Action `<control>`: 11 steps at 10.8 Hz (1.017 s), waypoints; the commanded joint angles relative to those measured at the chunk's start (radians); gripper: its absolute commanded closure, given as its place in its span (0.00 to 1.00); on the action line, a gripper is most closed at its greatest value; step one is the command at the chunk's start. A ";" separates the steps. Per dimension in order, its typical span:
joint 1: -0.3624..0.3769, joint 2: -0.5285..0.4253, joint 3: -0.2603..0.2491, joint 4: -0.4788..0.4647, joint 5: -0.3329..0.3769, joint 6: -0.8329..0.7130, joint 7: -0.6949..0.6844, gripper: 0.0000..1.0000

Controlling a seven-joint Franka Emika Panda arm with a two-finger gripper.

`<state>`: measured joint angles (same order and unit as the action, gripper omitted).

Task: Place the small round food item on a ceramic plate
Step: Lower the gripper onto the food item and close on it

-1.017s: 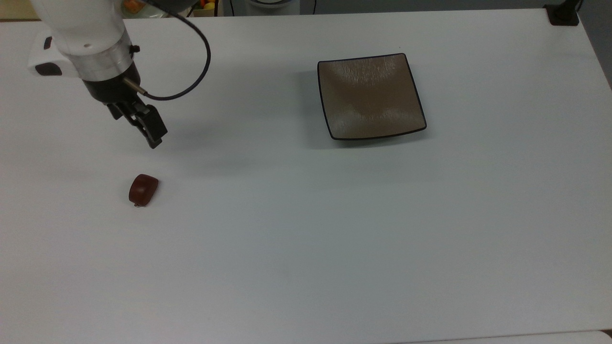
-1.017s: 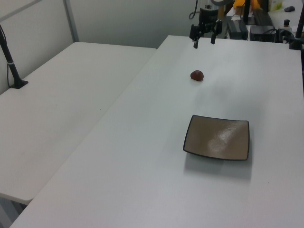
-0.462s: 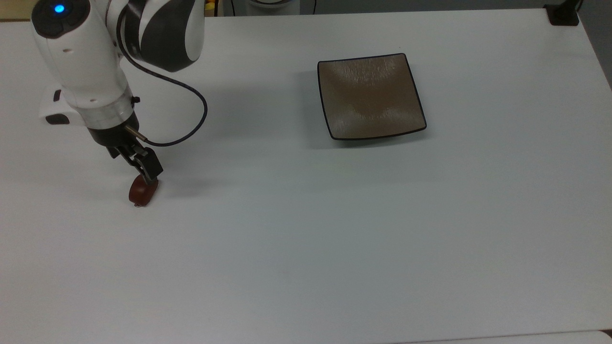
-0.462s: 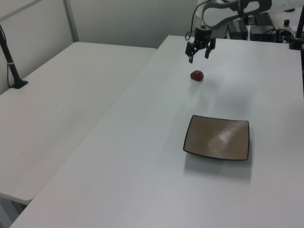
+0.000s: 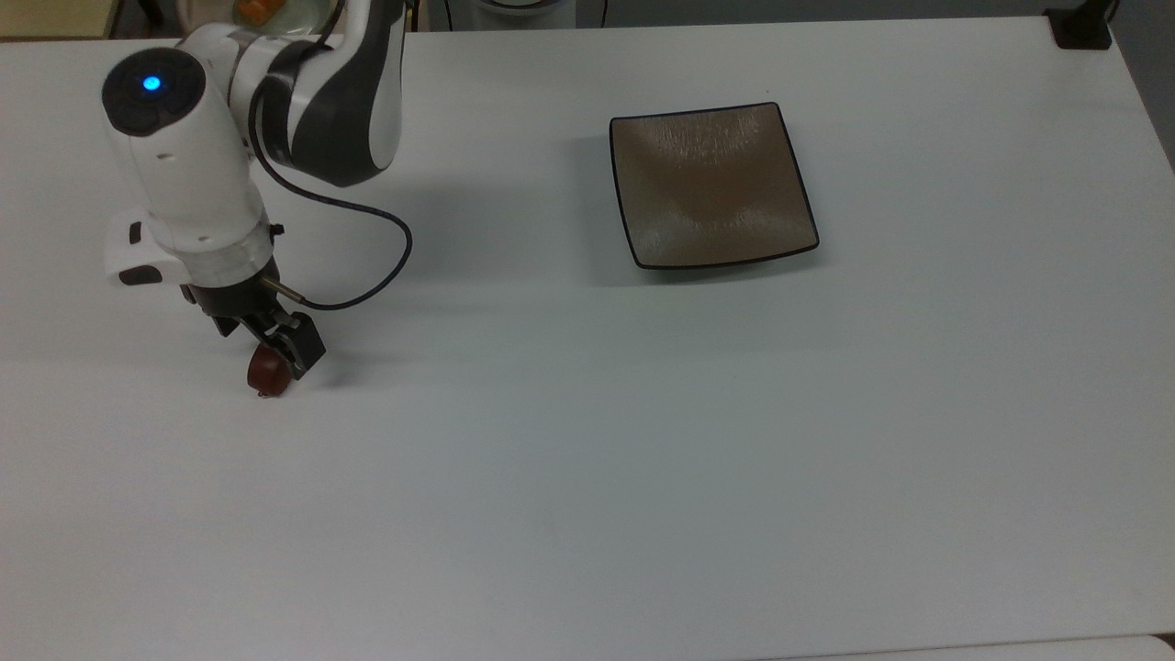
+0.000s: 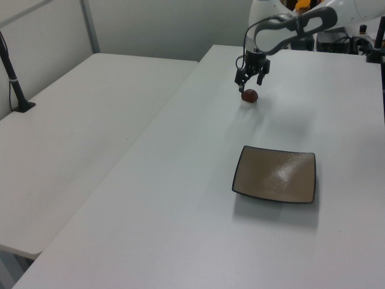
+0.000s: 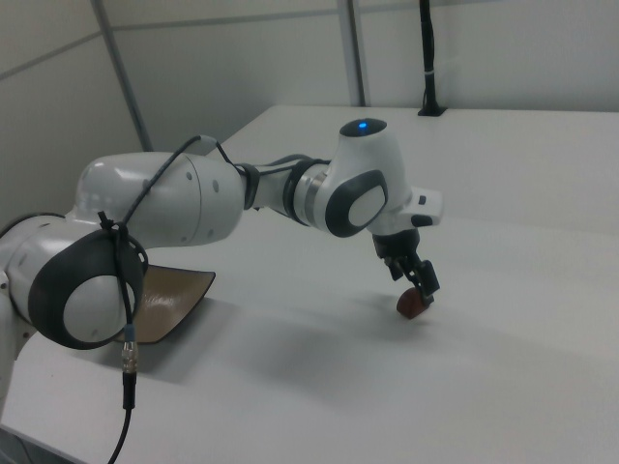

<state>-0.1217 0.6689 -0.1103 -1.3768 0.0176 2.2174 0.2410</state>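
Note:
The small round food item (image 5: 264,375) (image 6: 249,96) (image 7: 413,304) is a dark reddish-brown lump lying on the white table near the top view's left. My gripper (image 5: 283,360) (image 6: 249,82) (image 7: 417,281) hangs right over it, open, with its black fingertips spread to either side of the lump's top. Nothing is gripped. In the top view one finger (image 5: 305,352) covers part of the lump. The ceramic plate (image 5: 711,184) (image 6: 275,174) (image 7: 169,300) is square and taupe-brown with a thin black rim. It sits bare, far off toward the top view's right.
A black clamp base (image 5: 1081,28) sits at the table's far corner in the top view's upper right. A second white table (image 6: 72,120) with a black pole (image 6: 13,78) stands on the left view's left. Equipment (image 6: 337,30) crowds the area behind the arm.
My gripper has come down and toward the food item, from clear of it to directly over it with its fingers spread around its top. The lump and plate have not moved.

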 commanded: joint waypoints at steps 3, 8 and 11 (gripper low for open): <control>0.004 0.027 0.001 -0.025 -0.031 0.067 -0.028 0.14; 0.005 0.027 0.001 -0.027 -0.031 0.065 -0.028 0.84; 0.010 -0.023 0.001 -0.062 -0.030 0.041 -0.023 0.93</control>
<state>-0.1197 0.7072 -0.1078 -1.3799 -0.0057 2.2602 0.2304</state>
